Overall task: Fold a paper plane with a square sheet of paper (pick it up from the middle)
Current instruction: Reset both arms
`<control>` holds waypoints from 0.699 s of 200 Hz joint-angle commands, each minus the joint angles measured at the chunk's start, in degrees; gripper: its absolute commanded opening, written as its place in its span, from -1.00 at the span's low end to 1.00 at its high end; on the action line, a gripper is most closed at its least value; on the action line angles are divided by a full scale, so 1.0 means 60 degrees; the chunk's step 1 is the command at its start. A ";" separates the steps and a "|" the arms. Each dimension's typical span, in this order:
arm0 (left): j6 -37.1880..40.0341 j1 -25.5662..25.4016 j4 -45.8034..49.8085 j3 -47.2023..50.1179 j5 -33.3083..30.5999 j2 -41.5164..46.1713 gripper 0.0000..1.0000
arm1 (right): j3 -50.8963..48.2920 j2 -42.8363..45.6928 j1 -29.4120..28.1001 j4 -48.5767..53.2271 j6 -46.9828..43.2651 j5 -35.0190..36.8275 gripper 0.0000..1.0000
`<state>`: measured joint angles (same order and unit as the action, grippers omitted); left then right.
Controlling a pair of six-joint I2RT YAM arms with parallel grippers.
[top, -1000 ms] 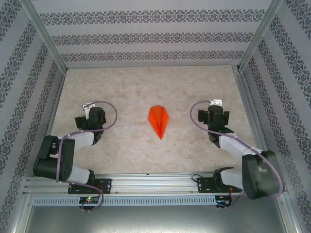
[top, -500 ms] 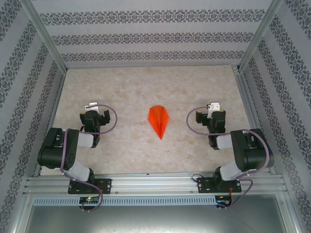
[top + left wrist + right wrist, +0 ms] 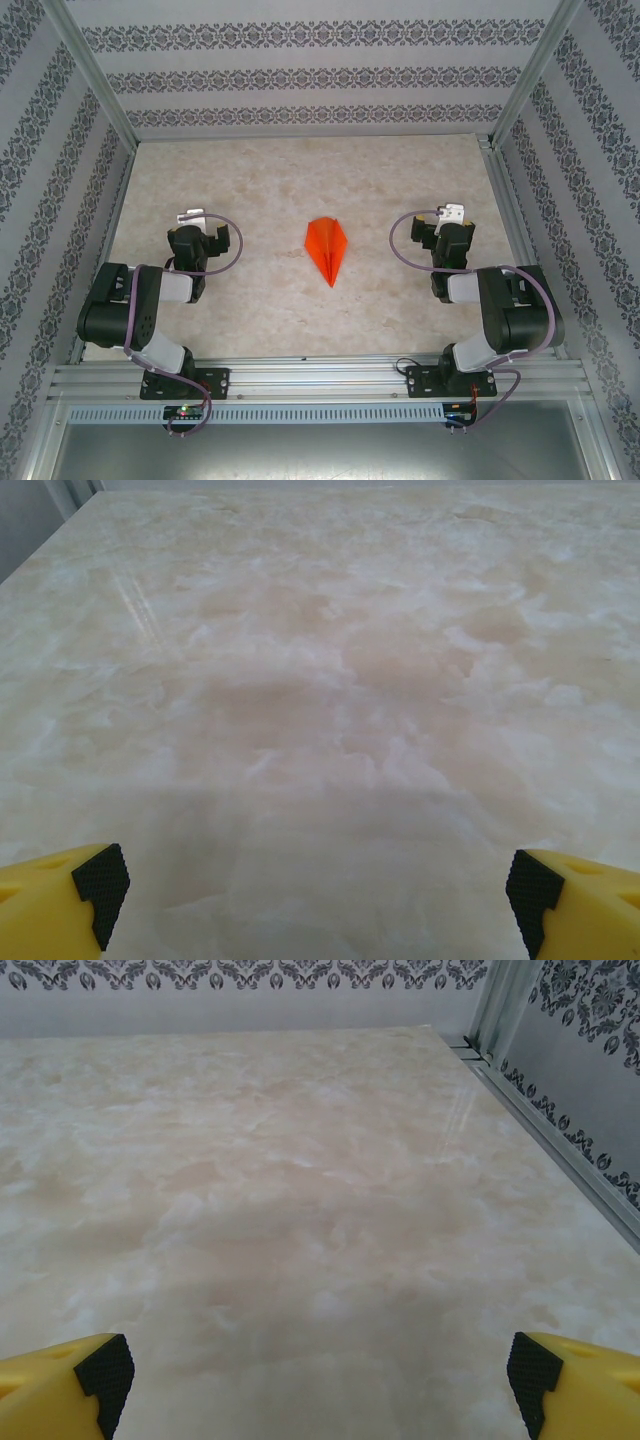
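Both the left arm point(image 3: 118, 315) and right arm point(image 3: 520, 312) are showing black joint housings with light grey links. A mauve cable point(image 3: 236, 240) is looping off each wrist, with a white block point(image 3: 190, 215) sitting on top. The left gripper point(image 3: 320, 910) and right gripper point(image 3: 320, 1390) are wearing yellow fingers point(image 3: 45, 908) with black textured pads point(image 3: 102, 885).

We note a counter point(image 3: 400, 170) of pale cream marble pattern, glossy. Walls point(image 3: 320, 78) on three sides carry grey damask bands on white. Bare aluminium posts point(image 3: 92, 72) stand at the far corners; a metal rail point(image 3: 320, 378) runs along the near edge.
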<state>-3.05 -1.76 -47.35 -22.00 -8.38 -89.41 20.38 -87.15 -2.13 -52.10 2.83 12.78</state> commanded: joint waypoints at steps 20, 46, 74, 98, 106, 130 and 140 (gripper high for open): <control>0.0179 0.0074 -0.0267 -0.0142 0.0122 0.0046 1.00 | 0.0075 0.0155 -0.0136 -0.0194 0.0131 0.0244 0.95; 0.0172 0.0074 -0.0267 -0.0134 0.0123 0.0046 1.00 | 0.0075 0.0130 -0.0143 -0.0194 0.0130 0.0259 0.95; 0.0173 0.0074 -0.0267 -0.0143 0.0122 0.0047 1.00 | 0.0075 0.0133 -0.0165 -0.0194 0.0115 0.0258 0.95; 0.0171 0.0074 -0.0267 -0.0144 0.0126 0.0045 1.00 | 0.0075 0.0134 -0.0172 -0.0194 0.0113 0.0288 0.95; 0.0173 0.0085 -0.0265 -0.0142 0.0122 0.0047 1.00 | 0.0075 0.0140 -0.0157 -0.0194 0.0100 0.0288 0.95; 0.0173 0.0074 -0.0266 -0.0135 0.0123 0.0047 1.00 | 0.0089 0.0138 -0.0187 -0.0191 0.0115 0.0302 0.95; 0.0171 0.0078 -0.0260 -0.0144 0.0123 0.0047 1.00 | 0.0089 0.0129 -0.0185 -0.0194 0.0089 0.0302 0.95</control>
<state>-2.96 -1.76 -47.35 -22.00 -8.08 -89.41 20.38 -87.15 -2.52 -52.10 2.85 13.72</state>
